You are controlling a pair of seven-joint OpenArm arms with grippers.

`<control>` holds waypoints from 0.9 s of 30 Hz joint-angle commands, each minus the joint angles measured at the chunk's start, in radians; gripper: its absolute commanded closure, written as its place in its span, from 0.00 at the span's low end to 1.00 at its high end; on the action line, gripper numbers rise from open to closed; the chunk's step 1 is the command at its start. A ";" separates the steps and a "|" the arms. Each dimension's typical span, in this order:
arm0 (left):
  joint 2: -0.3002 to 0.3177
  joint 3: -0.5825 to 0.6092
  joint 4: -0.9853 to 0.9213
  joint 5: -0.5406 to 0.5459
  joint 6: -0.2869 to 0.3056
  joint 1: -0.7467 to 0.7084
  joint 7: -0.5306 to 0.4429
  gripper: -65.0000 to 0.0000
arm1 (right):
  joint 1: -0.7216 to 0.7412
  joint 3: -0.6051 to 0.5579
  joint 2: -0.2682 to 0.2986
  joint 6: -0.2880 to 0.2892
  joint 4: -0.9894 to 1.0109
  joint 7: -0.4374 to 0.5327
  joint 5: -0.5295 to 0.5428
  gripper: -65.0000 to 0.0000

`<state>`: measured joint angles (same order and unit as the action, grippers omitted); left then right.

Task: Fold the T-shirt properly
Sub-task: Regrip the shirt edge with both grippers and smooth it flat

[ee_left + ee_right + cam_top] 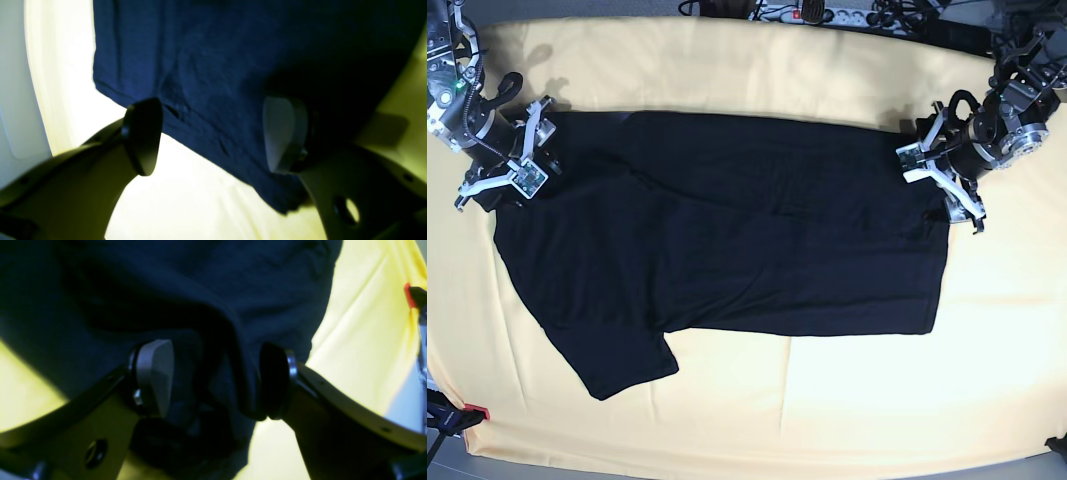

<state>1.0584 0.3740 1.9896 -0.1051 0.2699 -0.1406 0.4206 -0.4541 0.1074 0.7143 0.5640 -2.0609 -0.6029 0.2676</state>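
The black T-shirt (727, 240) lies spread plain side up on the yellow cloth, with one sleeve sticking out at the lower left. My left gripper (935, 178) sits at the shirt's right edge. In the left wrist view it (213, 133) is open, its pads wide apart, with the shirt's hem (200, 100) lying between them. My right gripper (525, 165) is at the shirt's upper left corner. The right wrist view shows it (213, 378) open too, with a raised fold of the shirt (233, 350) between the pads, close against the dark pad.
A pale yellow cloth (827, 400) covers the table under the shirt. Cables and a power strip (827, 12) run along the back edge. A red-tipped clamp (457, 415) sits at the front left corner.
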 commanded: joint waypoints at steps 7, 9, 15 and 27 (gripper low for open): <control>0.099 -0.010 0.068 0.081 0.220 -0.090 -0.005 0.28 | -0.098 0.010 0.019 0.103 -0.060 -0.086 0.126 0.36; 0.096 -0.010 0.060 0.071 0.208 -0.108 -0.005 0.28 | -0.124 0.010 0.019 0.099 -0.057 -0.080 0.117 0.36; 0.086 -0.010 0.053 0.006 0.111 -0.117 -0.052 0.28 | -0.158 0.010 0.017 0.071 -0.050 -0.062 0.066 0.36; 0.085 -0.009 -0.052 -0.148 0.002 -0.116 -0.160 0.28 | -0.144 0.010 0.017 0.057 0.135 0.052 0.013 0.36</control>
<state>1.1213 0.3737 1.9373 -0.2375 0.2634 -0.2630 0.2352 -0.5961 0.1101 0.7155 0.6289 -1.9224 -0.5430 0.2886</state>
